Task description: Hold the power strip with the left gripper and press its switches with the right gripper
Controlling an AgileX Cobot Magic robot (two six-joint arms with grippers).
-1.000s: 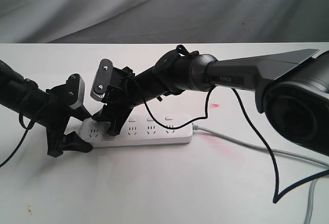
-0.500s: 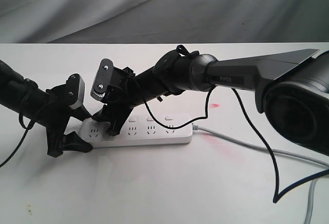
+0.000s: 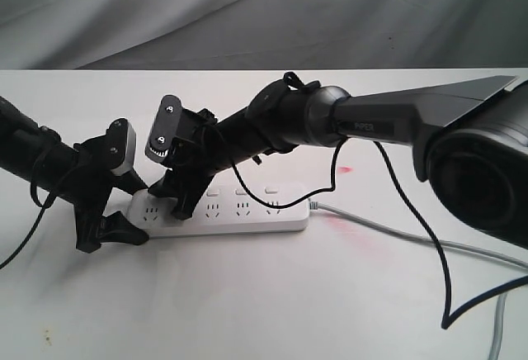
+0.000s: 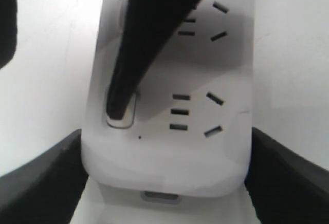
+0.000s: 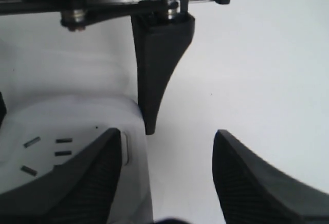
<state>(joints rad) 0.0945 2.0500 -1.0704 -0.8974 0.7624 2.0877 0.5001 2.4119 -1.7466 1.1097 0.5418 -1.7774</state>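
The white power strip [image 3: 247,214] lies flat on the table, its grey cable [image 3: 396,232] running off to the right. My left gripper [image 3: 136,210] is shut on the strip's left end; in the left wrist view its fingers [image 4: 41,178] flank the rounded end of the strip [image 4: 169,157]. My right gripper [image 3: 169,199], on the PIPER-marked arm, reaches across and stands open. One of its fingers [image 4: 139,54] has its tip close to the end switch [image 4: 128,122]. In the right wrist view that switch [image 5: 124,147] lies beside one finger [image 5: 77,183]. Three further switches [image 3: 241,190] show.
A thin black cable [image 3: 437,277] hangs from the right arm and loops over the table at the right. A small red spot [image 3: 346,168] lies behind the strip. Grey cloth [image 3: 247,13] forms the backdrop. Bare white table [image 3: 247,310] stretches in front.
The right arm's far section has shifted very slightly. Both grippers and the strip hold their places.
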